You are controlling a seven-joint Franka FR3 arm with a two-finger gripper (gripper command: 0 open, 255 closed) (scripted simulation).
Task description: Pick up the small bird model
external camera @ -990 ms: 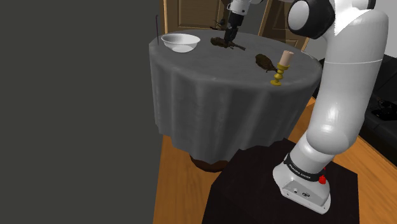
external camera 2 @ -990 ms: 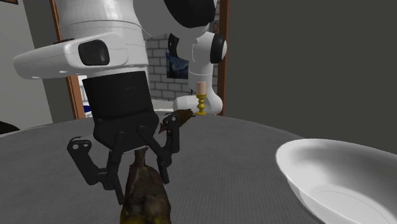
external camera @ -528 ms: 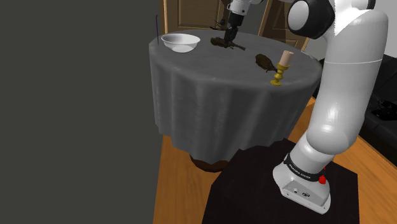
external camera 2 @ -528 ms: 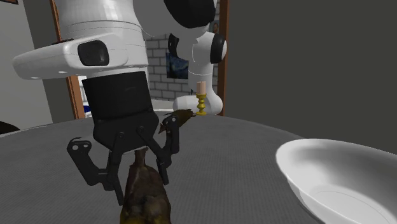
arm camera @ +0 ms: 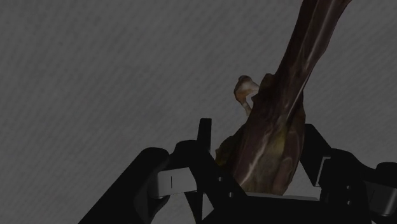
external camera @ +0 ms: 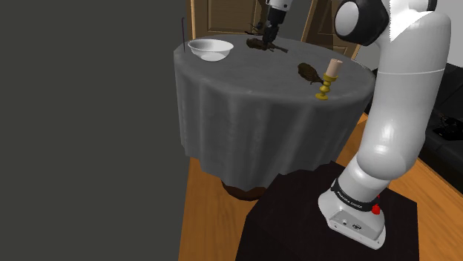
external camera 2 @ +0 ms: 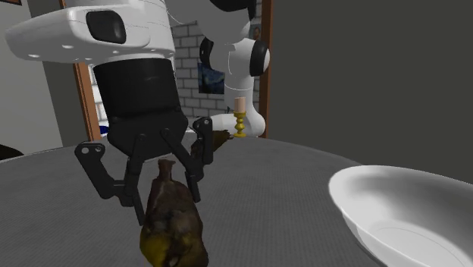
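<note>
In the shoulder view, a round table (external camera: 260, 126) draped in grey cloth carries, at its left, a white bowl (external camera: 210, 50). Just right of the bowl, at the table's far side, the gripper (external camera: 266, 38) points down with its jaws closed on the bird (external camera: 258, 44), a small dark brown model. Further right a second bird (external camera: 308, 71) lies on the cloth, just beside a yellow candlestick (external camera: 326, 80) near the right rim. The white arm (external camera: 401, 111) rises from the dark stand (external camera: 297, 222) at lower right.

In the second exterior view the bird (external camera 2: 173, 224) hangs between the black fingers (external camera 2: 194, 171) at left, and the bowl sits well apart at right.

The wrist view has the bird clasped between the fingers over the grey cloth, its long body reaching away from the gripper
</note>
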